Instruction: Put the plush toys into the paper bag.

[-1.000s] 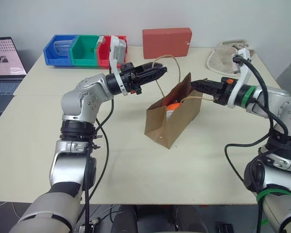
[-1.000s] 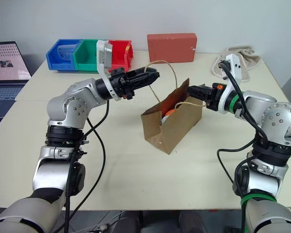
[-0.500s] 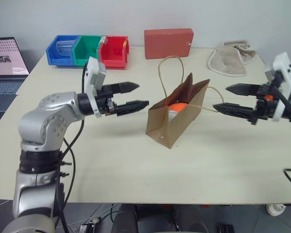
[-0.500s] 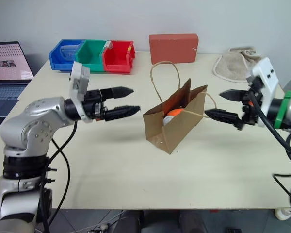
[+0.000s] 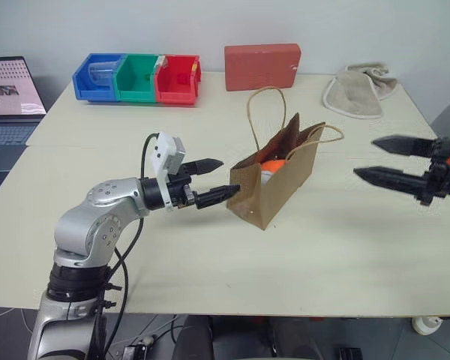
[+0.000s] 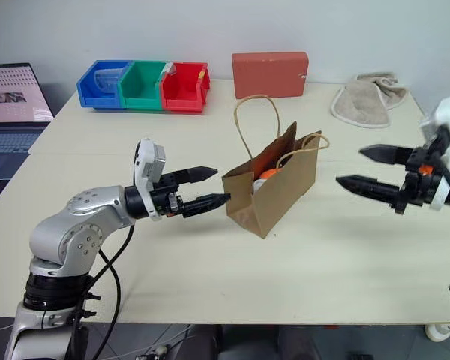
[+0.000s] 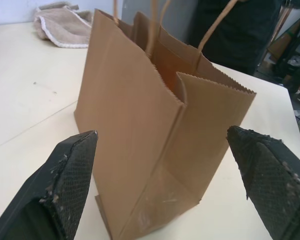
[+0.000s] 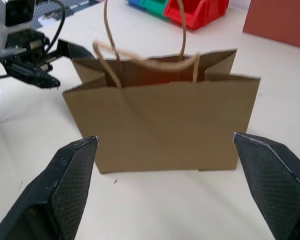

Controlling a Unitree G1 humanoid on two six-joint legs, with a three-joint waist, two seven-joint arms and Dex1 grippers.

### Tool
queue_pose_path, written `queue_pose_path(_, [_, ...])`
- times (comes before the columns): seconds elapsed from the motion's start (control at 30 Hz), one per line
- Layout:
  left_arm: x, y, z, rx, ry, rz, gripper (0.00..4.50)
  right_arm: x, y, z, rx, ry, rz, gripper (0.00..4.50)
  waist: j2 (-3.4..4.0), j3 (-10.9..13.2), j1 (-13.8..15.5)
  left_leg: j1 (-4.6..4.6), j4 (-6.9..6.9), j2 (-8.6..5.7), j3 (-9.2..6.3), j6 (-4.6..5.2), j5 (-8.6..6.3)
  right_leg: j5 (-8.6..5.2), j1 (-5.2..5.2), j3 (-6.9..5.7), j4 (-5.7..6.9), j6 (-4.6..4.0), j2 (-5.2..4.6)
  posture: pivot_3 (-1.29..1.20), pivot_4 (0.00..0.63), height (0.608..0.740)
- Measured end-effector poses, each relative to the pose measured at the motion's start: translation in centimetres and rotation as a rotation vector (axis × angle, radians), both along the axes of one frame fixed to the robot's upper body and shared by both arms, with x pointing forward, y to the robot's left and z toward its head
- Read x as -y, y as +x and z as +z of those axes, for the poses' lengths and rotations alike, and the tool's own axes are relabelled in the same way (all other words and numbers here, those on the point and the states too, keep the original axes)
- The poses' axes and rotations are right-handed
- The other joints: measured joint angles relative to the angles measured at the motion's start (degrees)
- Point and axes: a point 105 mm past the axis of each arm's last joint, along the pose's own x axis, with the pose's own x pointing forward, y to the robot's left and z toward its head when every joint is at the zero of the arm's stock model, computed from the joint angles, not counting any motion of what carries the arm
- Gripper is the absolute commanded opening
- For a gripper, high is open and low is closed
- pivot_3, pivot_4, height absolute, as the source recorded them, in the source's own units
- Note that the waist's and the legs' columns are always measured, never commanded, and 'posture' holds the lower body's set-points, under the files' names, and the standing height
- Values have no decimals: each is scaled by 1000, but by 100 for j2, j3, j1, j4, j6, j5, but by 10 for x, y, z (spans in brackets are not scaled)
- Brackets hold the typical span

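Toys, orange carrot (image 5: 273,165) & white egg (image 5: 265,175), sit inside upright paper bag (image 5: 274,187) mid-table; both grippers, left (image 5: 214,180) & right (image 5: 391,159), gape wide w/ nothing held, so each should back off w/o snagging loop handles (image 5: 265,112).

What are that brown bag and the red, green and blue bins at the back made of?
The paper bag looks like matte brown kraft paper: creased folds, sawtooth-cut rim, thin tan handles. The bins appear to be glossy moulded plastic, judging by their bright, even colour and sheen.

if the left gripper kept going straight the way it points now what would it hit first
Most likely the paper bag: the open left gripper points at its near end, fingertips just short of the paper.
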Motion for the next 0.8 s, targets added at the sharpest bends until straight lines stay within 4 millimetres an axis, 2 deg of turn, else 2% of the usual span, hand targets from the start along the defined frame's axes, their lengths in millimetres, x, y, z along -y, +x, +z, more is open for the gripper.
queue_pose_path(0.13, [17, -3, -6, -1, -18, -39, 4424, -23, -9, -15, -5, -90, 100, 4500, 0, 0, 2, 1, 4, 0, -1, 0, 0, 0, 3, 0, 0, 1, 1, 0, 150, 740])
queue_pose_path(0.23, [25, -5, -10, -4, -20, -59, 4424, -32, -14, -27, -32, -135, 152, 4500, 0, 0, 1, 0, 5, 0, 1, 0, 0, 0, 3, 2, -2, 1, 0, 0, 150, 740])
queue_pose_path(0.53, [30, -4, -16, 15, 6, -46, 4424, -38, -12, -32, -31, -146, 180, 4500, 0, 0, 6, 1, 6, 0, -1, 0, 0, 0, 4, 1, -1, 1, 1, 0, 150, 740])
queue_pose_path(0.7, [45, -1, -25, 62, 14, -5, 4424, -45, -11, -35, -33, -148, 205, 4500, 0, 0, 10, 1, 7, 0, -2, 0, 0, 0, 5, 1, -1, 1, 1, 0, 150, 740])
queue_pose_path(0.8, [50, 3, -24, 100, 6, 28, 4424, -46, -11, -36, -38, -148, 209, 4500, -1, 0, 20, 1, 8, 0, -2, 0, 0, 0, 5, 1, -1, 1, 1, 0, 150, 740])
